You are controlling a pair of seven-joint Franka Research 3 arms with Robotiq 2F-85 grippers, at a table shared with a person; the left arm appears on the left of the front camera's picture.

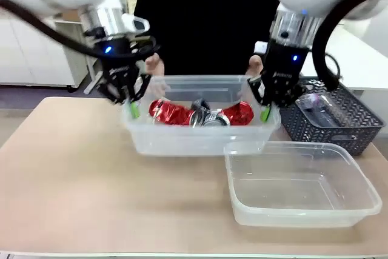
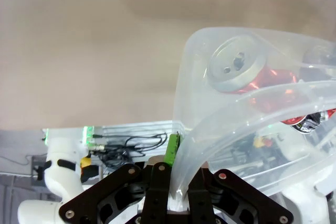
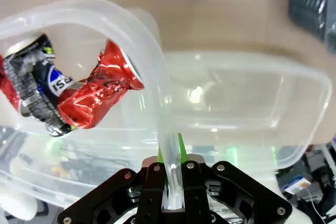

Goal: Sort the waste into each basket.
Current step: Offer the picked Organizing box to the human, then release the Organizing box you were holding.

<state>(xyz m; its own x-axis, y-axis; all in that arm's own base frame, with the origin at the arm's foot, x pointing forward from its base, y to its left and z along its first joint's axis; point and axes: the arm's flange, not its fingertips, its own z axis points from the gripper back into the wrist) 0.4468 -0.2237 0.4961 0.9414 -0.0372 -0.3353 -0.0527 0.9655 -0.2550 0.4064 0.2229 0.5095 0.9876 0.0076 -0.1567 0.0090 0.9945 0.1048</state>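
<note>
A clear tub (image 1: 182, 141) holds several crushed red-and-silver cans (image 1: 200, 113). My left gripper (image 1: 132, 106) is shut on the rim at its left end, and my right gripper (image 1: 265, 110) is shut on the rim at its right end. In the left wrist view my left gripper (image 2: 178, 148) pinches the rim, with a can (image 2: 236, 69) behind the tub wall (image 2: 194, 87). In the right wrist view my right gripper (image 3: 170, 148) pinches the rim (image 3: 157, 77) beside crushed cans (image 3: 100, 93). A second clear tub (image 1: 303, 210) stands empty at the front right. The held tub is lifted off the table.
A dark lattice basket (image 1: 357, 131) at the right holds clear plastic bottles (image 1: 321, 104). A person stands behind the held tub with one hand (image 1: 154, 65) near each far corner. Bare tabletop (image 1: 91, 192) lies at the front left.
</note>
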